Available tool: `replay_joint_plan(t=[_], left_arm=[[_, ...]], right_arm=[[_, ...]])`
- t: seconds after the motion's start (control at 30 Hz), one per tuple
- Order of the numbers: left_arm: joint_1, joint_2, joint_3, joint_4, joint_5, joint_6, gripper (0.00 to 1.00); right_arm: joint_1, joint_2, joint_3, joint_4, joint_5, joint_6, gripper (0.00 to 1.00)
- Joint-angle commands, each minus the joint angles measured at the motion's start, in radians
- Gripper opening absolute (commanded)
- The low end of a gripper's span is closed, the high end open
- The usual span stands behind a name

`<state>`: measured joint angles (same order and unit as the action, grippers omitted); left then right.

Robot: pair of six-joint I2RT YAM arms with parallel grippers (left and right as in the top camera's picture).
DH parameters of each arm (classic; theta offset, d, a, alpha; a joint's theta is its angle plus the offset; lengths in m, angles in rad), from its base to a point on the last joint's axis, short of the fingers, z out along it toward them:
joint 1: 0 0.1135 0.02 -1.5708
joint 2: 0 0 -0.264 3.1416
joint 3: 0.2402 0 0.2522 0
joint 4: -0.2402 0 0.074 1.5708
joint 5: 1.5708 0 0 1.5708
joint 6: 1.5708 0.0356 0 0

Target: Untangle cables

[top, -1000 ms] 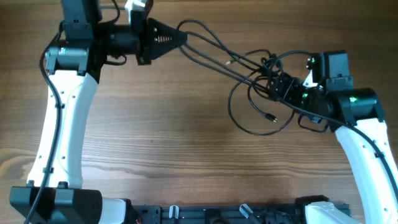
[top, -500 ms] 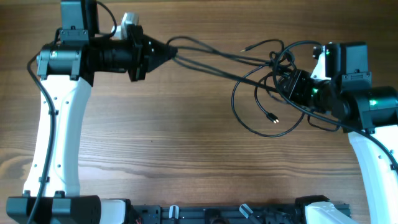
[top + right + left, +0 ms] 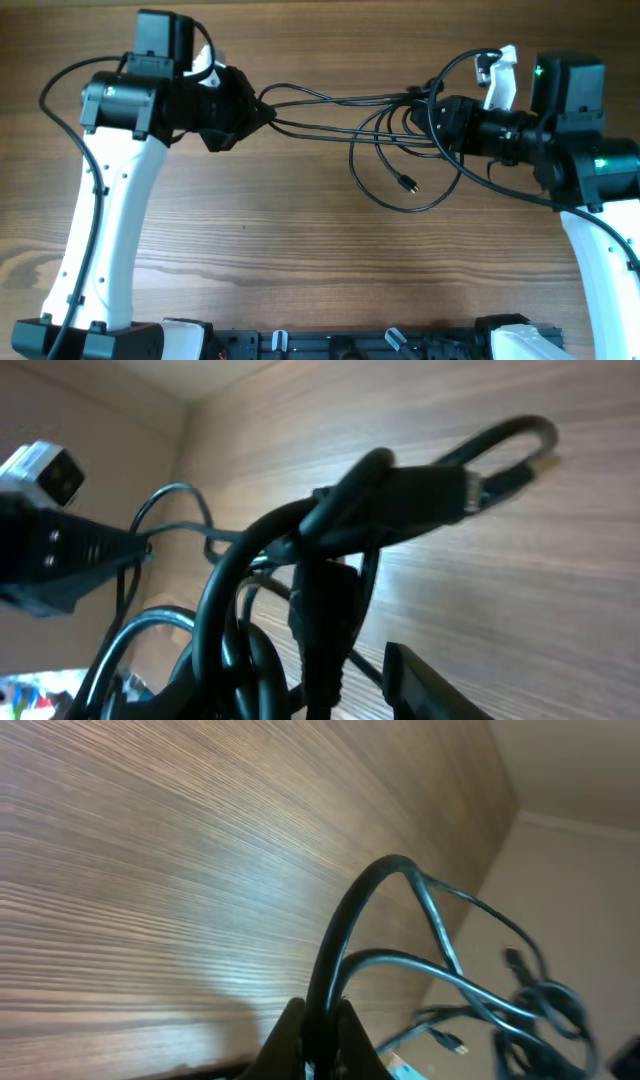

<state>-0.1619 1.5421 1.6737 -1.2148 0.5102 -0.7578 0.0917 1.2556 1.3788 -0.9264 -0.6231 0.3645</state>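
Several black cables (image 3: 352, 160) stretch in a tangled run between my two grippers across the wooden table (image 3: 300, 250). My left gripper (image 3: 262, 108) is shut on a few strands at their left end; in the left wrist view its fingers (image 3: 290, 1038) pinch a thick cable (image 3: 335, 945) that arcs upward. My right gripper (image 3: 432, 118) is closed around the knotted bundle at the right. In the right wrist view the bundle (image 3: 230, 590) and a plug (image 3: 400, 485) fill the jaws, and only one finger (image 3: 450, 680) shows. A loose loop ending in a small plug (image 3: 408, 184) hangs toward the table front.
The white left arm (image 3: 110, 210) runs down the left side and the right arm (image 3: 600, 250) down the right edge. A black rail (image 3: 340, 345) lies along the table's front edge.
My right gripper has swung up and turned leftward, closing on the knot. My left gripper has moved down and toward the table's front edge, still holding its strands. The loose loop has slid left.
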Motion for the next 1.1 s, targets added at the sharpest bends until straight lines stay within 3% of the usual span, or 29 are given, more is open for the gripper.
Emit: replay_joint_plan(t=[0.0,0.07,0.1,0.13,0.2,0.23,0.33,0.37,0.43,0.57,0.63,0.7,0.73,0.77,0.83,0.93,1.07], left_arm=[[0.001,0.010,0.006,-0.051,-0.544,0.018,0.04],[-0.005,0.010,0.006,-0.105,-0.664,-0.041,0.04],[-0.003,0.010,0.006,-0.132,-0.737,-0.089,0.04],[-0.002,0.010,0.006,-0.148,-0.803,-0.135,0.04],[-0.002,0.010,0.006,-0.149,-0.822,-0.145,0.04],[-0.002,0.010,0.006,-0.150,-0.822,-0.145,0.04],[-0.002,0.010,0.006,-0.170,-0.849,-0.145,0.04],[-0.002,0.010,0.006,-0.189,-0.896,-0.172,0.04],[-0.002,0.010,0.006,-0.216,-0.961,-0.232,0.04],[-0.002,0.010,0.006,-0.215,-0.919,-0.231,0.04],[-0.002,0.010,0.006,-0.211,-0.903,-0.230,0.04],[-0.002,0.010,0.006,-0.166,-0.773,-0.167,0.04],[-0.002,0.010,0.006,-0.107,-0.639,-0.056,0.04],[-0.002,0.010,0.006,-0.010,-0.378,0.123,0.04],[-0.002,0.008,0.006,0.112,-0.006,0.268,0.04],[-0.015,0.008,0.006,0.265,0.391,0.287,0.04],[-0.071,0.004,0.006,0.323,0.513,0.288,0.04]], right_arm=[[-0.045,-0.030,0.014,-0.072,0.333,0.222,0.13],[-0.045,-0.030,0.014,-0.129,0.523,0.298,0.11],[-0.045,-0.031,0.014,-0.138,0.542,0.308,0.20],[-0.045,-0.035,0.015,-0.131,0.455,0.290,0.27],[-0.045,-0.048,0.015,-0.056,0.172,0.175,0.31],[-0.045,-0.055,0.015,0.003,0.053,0.161,0.38],[-0.045,-0.087,0.016,0.129,-0.051,0.206,0.48],[-0.045,-0.102,0.016,0.164,-0.051,0.213,0.67],[-0.045,-0.122,0.016,0.181,0.028,0.217,0.66],[-0.045,-0.124,0.015,0.019,0.431,0.316,0.66],[-0.045,-0.112,0.015,-0.051,0.514,0.342,0.68],[-0.045,-0.104,0.015,-0.067,0.464,0.328,0.71],[-0.045,-0.100,0.015,-0.060,0.396,0.291,0.71],[-0.045,-0.092,0.015,-0.046,0.317,0.258,0.73],[-0.045,-0.077,0.015,-0.035,0.214,0.217,0.77],[-0.045,-0.055,0.015,-0.038,0.150,0.182,0.80],[-0.045,-0.020,0.014,-0.039,0.140,0.147,0.83]])
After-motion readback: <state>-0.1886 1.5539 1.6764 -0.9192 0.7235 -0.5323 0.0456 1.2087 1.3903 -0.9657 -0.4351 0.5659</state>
